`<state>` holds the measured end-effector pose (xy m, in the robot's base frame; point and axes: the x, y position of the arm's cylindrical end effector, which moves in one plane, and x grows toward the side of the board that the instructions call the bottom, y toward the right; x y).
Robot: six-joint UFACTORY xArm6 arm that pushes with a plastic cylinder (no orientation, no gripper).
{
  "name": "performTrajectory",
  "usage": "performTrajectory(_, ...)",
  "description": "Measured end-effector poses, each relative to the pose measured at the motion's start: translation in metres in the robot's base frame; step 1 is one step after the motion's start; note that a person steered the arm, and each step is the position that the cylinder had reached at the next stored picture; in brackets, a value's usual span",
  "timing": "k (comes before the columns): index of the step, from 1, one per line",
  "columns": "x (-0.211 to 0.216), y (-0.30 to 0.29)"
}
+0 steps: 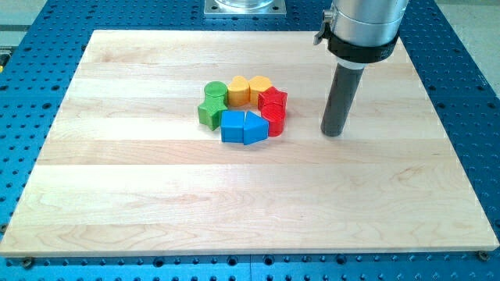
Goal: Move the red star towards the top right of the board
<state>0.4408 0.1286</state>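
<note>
The red star (273, 99) sits on the right side of a tight ring of blocks near the middle of the wooden board (156, 195). A red round block (274, 120) touches it just below. My tip (333, 133) rests on the board to the right of the ring, a short gap from the red round block and slightly lower in the view than the star. It touches no block.
The ring also holds two yellow blocks (239, 88) (259, 86) at its top, a green round block (216, 92) and a green star (209, 113) at its left, and a blue cube (232, 126) and blue wedge-like block (255, 128) at its bottom.
</note>
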Motion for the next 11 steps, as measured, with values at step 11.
performTrajectory(11,-0.153,-0.004)
